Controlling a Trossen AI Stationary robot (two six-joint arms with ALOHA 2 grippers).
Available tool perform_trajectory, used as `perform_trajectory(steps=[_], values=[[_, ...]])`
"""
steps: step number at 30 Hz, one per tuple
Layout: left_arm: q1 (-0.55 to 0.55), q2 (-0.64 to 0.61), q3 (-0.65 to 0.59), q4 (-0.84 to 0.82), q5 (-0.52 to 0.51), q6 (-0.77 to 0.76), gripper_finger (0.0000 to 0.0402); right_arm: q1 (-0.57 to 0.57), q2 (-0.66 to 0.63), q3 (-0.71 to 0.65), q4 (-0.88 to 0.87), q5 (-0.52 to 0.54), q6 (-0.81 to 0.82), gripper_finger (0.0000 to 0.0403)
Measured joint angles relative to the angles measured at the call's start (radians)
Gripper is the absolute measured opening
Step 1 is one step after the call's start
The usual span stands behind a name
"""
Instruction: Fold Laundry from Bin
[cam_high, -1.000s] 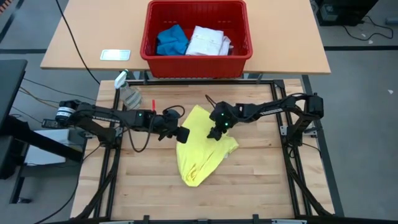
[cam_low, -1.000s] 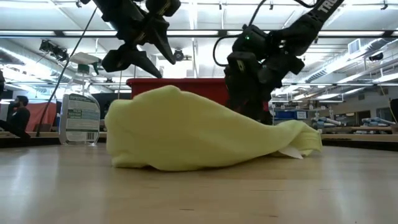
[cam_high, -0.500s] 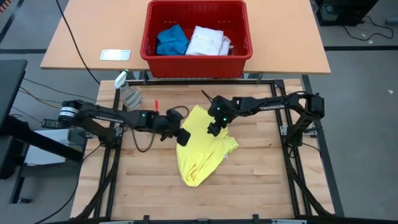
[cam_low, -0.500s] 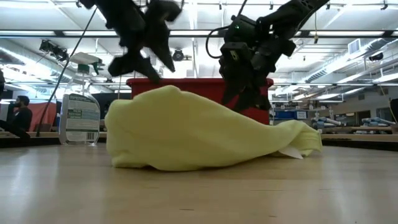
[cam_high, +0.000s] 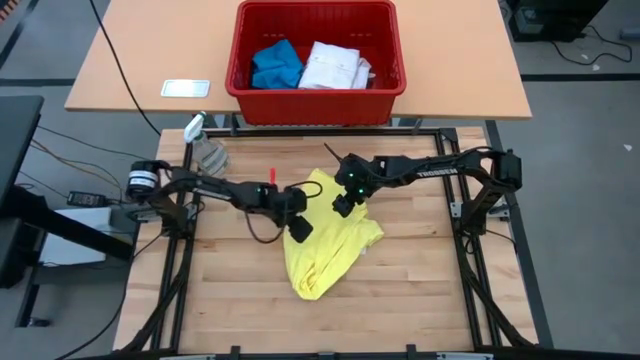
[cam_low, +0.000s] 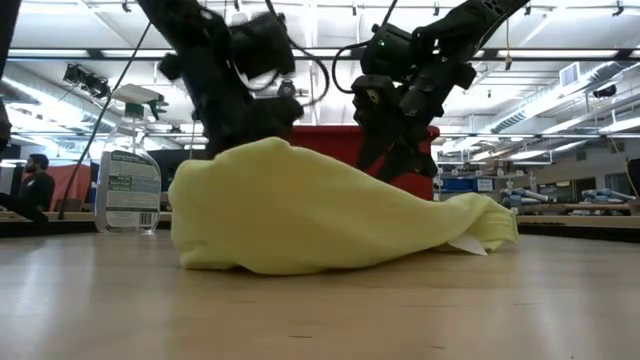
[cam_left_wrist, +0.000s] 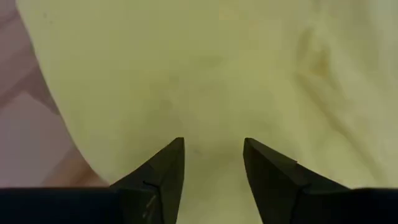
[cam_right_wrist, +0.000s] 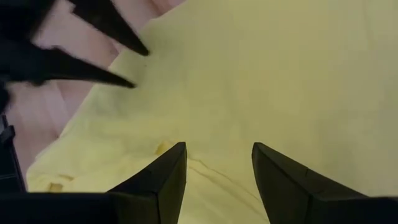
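i see the yellow t-shirt (cam_high: 325, 240) bunched in a soft, creased heap on the wooden table (cam_high: 400, 290), beneath the parted jaws of my left gripper (cam_left_wrist: 212, 155) and right gripper (cam_right_wrist: 217, 163), neither holding cloth.

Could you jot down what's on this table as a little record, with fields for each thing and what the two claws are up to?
work surface: wooden table
yellow T-shirt: crumpled heap, mid-table
left gripper: open, over the shirt's left edge
right gripper: open, above the shirt's far edge
bin: red, on the tan table beyond
in bin: blue piece, white shirt
spray bottle: near left arm
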Motion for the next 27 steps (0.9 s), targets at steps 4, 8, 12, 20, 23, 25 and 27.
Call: perform_trajectory(steps=[4,8,12,20,23,25,27], values=[[0.028,0.049,0.000,0.057,0.078,0.056,0.0133,0.000,0.000,0.000,-0.013,0.009,0.003,0.0188],[0.046,0.090,0.000,0.120,0.144,0.094,0.0103,0.001,0.000,0.000,-0.037,0.018,0.048,0.0180],[0.058,0.116,0.001,0.147,0.189,0.131,0.0066,0.002,0.000,0.000,-0.037,0.047,0.086,0.0171],[0.098,0.100,0.001,0.122,0.242,0.161,0.0006,0.002,0.000,0.000,-0.038,0.054,0.106,0.0166],[0.115,0.064,0.000,0.094,0.242,0.168,0.0003,0.002,0.000,0.000,-0.040,0.067,0.106,0.0166],[0.123,0.032,0.000,0.069,0.242,0.184,0.0002,0.002,0.000,0.000,-0.040,0.069,0.106,0.0166],[0.132,-0.006,0.000,0.034,0.240,0.187,0.0002,0.002,0.000,0.000,-0.039,0.069,0.106,0.0166]])
